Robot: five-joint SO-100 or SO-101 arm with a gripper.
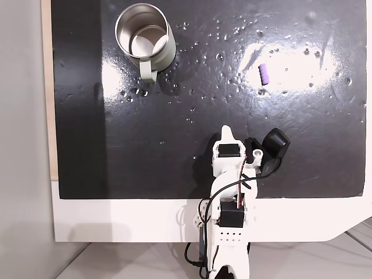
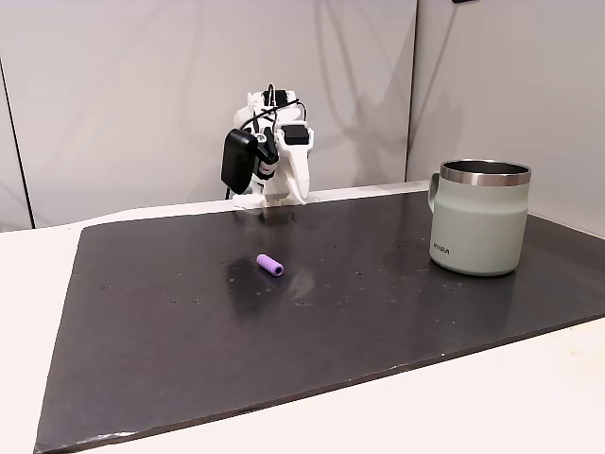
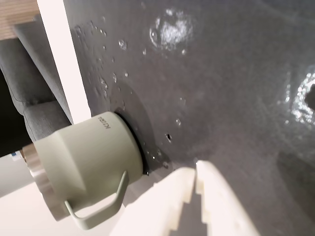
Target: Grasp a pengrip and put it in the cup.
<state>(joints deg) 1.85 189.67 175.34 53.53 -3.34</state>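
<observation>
Counter mat (image 1: 174,157) fills our frame; the cup (image 1: 145,36) stands upper left, our claw (image 3: 194,182) nearly closed and empty, the pengrip (image 1: 264,74) upper right, likely light, soft: pinch across its ribbed middle.

In a fixed view from above, the cup (image 1: 145,39) stands on the mat (image 1: 174,128) at the far left, handle toward the near edge. The pengrip (image 1: 264,74) lies on the mat at the far right, well apart from the cup. The arm (image 1: 232,192) sits at the near edge, right of centre, with the gripper (image 1: 227,133) over the mat. The mat rests on the table (image 1: 116,221). In a fixed view from the opposite side, the pengrip (image 2: 270,266) lies left of the cup (image 2: 477,217).
</observation>
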